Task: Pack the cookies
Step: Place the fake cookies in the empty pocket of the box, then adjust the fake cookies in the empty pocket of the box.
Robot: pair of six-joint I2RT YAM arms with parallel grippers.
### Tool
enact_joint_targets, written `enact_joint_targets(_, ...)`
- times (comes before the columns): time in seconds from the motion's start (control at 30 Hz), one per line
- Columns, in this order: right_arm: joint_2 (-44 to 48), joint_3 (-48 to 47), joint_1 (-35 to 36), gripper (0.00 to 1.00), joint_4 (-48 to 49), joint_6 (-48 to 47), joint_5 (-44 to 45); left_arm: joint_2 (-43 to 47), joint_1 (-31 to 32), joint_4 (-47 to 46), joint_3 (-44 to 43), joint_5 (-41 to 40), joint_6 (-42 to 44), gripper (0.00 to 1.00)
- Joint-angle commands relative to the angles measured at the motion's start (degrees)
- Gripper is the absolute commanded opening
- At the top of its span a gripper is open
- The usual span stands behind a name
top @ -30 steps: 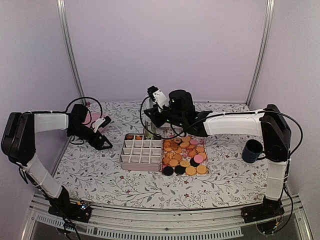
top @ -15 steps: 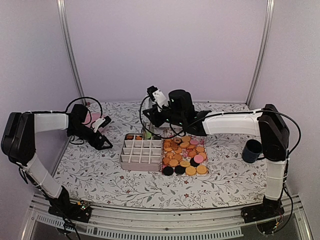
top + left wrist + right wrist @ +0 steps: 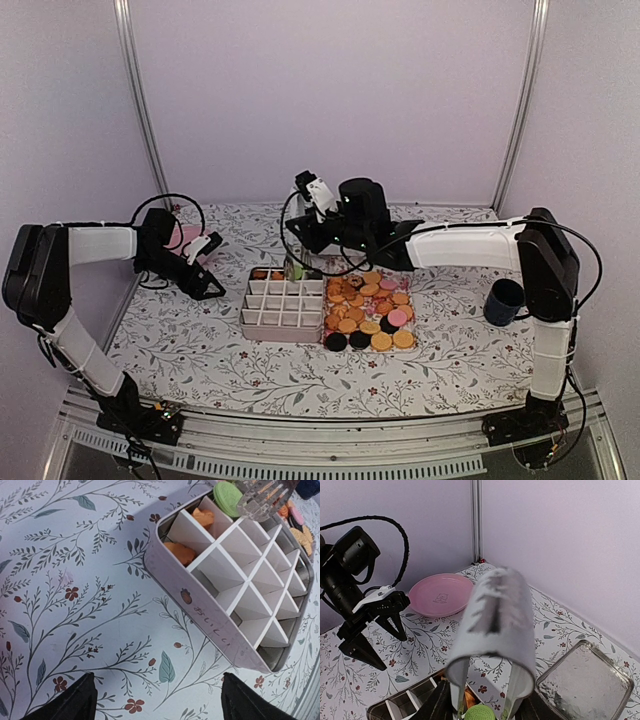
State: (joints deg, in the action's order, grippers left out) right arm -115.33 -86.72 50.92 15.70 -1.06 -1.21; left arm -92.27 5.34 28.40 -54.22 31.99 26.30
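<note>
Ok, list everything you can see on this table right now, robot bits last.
box: one, pale with white dividers, mid-table.
cookies: many, mostly orange, some black and pink, spread right of the box.
orange cookies: two, in the box's far row, left end.
green cookie: one, at the box's far edge.
mug: one, dark blue, far right.
plate: one, pink, far left corner.
metal tray: one, silver, by the back wall.
tablecloth: one, white floral.
left pincer: open, empty, left of the box.
right pincer: holding tongs, tips at the green cookie.
</note>
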Motion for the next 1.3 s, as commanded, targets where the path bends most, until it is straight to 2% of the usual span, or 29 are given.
enact_joint_targets(0.0,3.94,-0.11,-0.77,0.41,2.24,0.36,-0.58,0.78,-0.4,0.08,-0.02,0.8,0.06,0.86)
enact_joint_targets(0.13,4.5,0.23,-1.84,0.38,3.37,2.92,-2.14,0.85,-0.35,0.12,-0.1,0.71,0.06,0.86)
enact_joint_targets(0.93,-1.22,-2.42,-4.16,0.37,3.81,5.45,-11.41,1.21,-0.37,0.01,0.25,-0.17,0.59,0.86)
enact_joint_targets(1.23,0.83,-1.84,-4.18,0.2,3.81,5.57,-11.11,1.26,-0.38,-0.1,0.19,0.02,0.42,0.86)
enact_joint_targets(1.27,1.15,-1.75,-4.16,0.15,3.73,5.47,-10.95,1.3,-0.36,-0.1,0.23,0.05,0.35,0.86)
